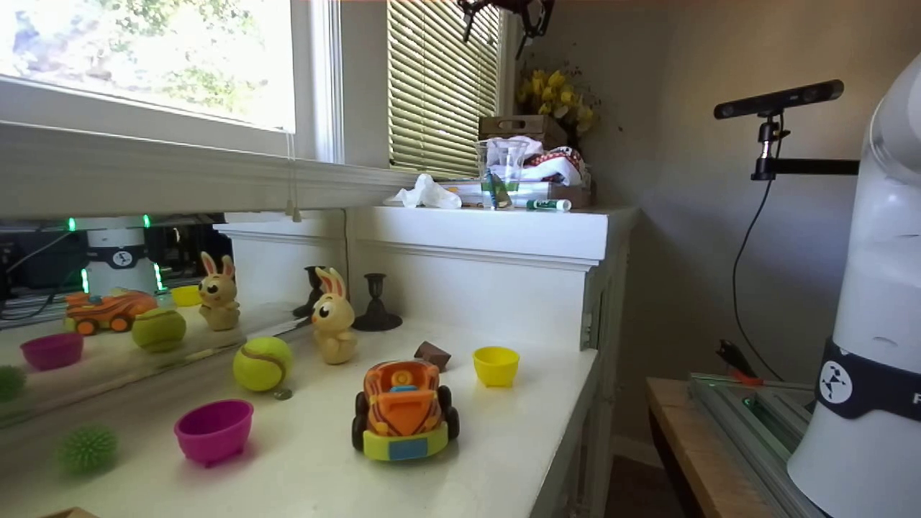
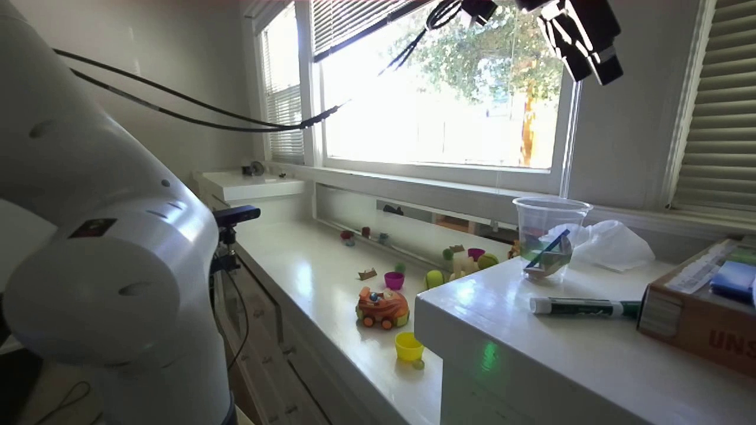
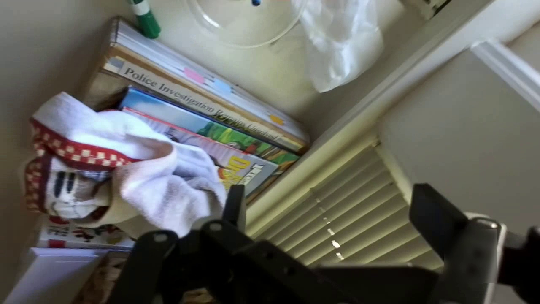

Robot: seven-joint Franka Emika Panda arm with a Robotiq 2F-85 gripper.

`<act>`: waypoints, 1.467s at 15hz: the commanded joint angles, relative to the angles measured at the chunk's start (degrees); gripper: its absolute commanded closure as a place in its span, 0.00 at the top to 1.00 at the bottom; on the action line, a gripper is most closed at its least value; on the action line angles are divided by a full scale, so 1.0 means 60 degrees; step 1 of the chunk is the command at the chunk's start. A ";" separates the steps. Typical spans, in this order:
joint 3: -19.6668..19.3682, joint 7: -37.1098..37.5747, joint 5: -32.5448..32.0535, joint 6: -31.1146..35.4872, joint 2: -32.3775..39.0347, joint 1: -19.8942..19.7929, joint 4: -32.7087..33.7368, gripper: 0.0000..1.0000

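Wrist view: a crumpled white towel (image 3: 168, 177) fills much of the left side, heaped in soft, thick folds. A red band checked with pale squares runs along its left part, and a cartoon mouse face shows just beneath that band. The towel lies over coloured books (image 3: 247, 173), hiding part of their covers.

Its right end is near the end effector (image 3: 333, 209), whose nearer fingertip overlaps the towel's edge from this angle. The fingers stand wide apart and hold nothing; slats of a window blind (image 3: 358, 219) show through the gap between them. High at the top edge in an exterior view, the end effector hangs well above the towel, which sits with the books on the raised ledge (image 1: 482, 229), partly behind a clear plastic cup (image 1: 500, 176).

Seen from the wrist, the towel's long axis slants loosely from upper left to lower right, much like the edges of the books. Its banded end points left, away from the fingers, and its plain white end points toward the nearer fingertip. A white plastic bag (image 3: 341, 46) and a green marker (image 3: 145, 21) lie beyond the books.
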 commanded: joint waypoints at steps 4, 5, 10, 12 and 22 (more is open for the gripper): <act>-0.1011 0.1291 -0.0057 0.0513 0.0716 -0.0642 0.0083 1.00; -0.1100 0.1408 -0.0175 0.0708 0.0874 -0.0748 0.0044 1.00; -0.1652 0.0980 -0.0204 0.1695 0.1725 -0.0752 0.0196 1.00; -0.1784 0.0819 -0.0173 0.1896 0.2002 -0.0725 0.0196 1.00; -0.2231 0.1043 -0.1098 0.2154 0.3048 -0.1121 0.0243 1.00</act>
